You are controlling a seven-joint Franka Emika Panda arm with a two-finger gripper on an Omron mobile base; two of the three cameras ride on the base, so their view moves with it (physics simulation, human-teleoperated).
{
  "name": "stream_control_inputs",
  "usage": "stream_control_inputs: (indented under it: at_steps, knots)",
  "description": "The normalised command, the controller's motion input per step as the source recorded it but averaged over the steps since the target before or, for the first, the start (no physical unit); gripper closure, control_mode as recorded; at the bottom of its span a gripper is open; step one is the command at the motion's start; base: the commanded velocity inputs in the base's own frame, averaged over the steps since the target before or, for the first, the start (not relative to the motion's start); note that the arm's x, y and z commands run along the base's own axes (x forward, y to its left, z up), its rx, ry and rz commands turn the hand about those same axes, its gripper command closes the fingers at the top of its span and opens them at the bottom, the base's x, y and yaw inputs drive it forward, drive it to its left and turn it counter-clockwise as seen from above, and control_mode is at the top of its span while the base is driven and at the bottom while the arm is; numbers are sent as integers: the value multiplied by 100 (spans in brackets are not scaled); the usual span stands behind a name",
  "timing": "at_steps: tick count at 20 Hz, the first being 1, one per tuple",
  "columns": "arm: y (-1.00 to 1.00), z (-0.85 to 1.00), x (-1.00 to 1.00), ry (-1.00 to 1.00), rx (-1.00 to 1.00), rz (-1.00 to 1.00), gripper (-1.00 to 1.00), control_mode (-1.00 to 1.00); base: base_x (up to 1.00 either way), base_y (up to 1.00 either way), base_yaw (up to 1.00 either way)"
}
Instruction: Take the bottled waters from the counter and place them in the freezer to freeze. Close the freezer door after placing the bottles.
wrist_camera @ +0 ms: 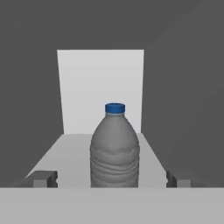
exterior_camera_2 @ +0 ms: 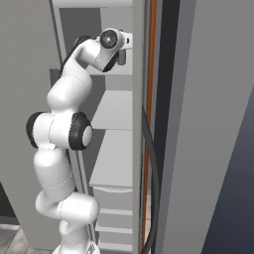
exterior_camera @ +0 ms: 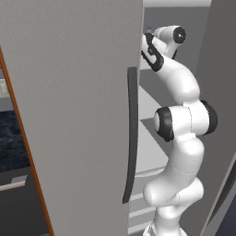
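Fingers spread wide on the gripper [wrist_camera: 111, 179], left fingertip [wrist_camera: 43, 178] well clear of the grey-clear bottle [wrist_camera: 114, 148], which stands upright, blue cap up, on the white freezer shelf [wrist_camera: 72, 151] straight ahead between both tips, and the right tip clear too.

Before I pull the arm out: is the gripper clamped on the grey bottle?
No, the gripper stands open, its fingertips apart from the upright grey bottle.
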Motion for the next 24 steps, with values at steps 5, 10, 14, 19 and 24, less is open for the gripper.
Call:
stream_control_inputs:
  at_steps: [5,10,14,19,24]
  knots:
    - [0,11,-45,0,-1,0,-100,-100,0,0,0]
    - [0,13,-71,-1,0,0,-100,-100,0,0,0]
    - [0,11,-77,-1,0,0,-100,-100,0,0,0]
    - [2,9,-82,0,0,0,-100,-100,0,0,0]
    - [8,18,-93,0,0,-3,-100,-100,0,0,0]
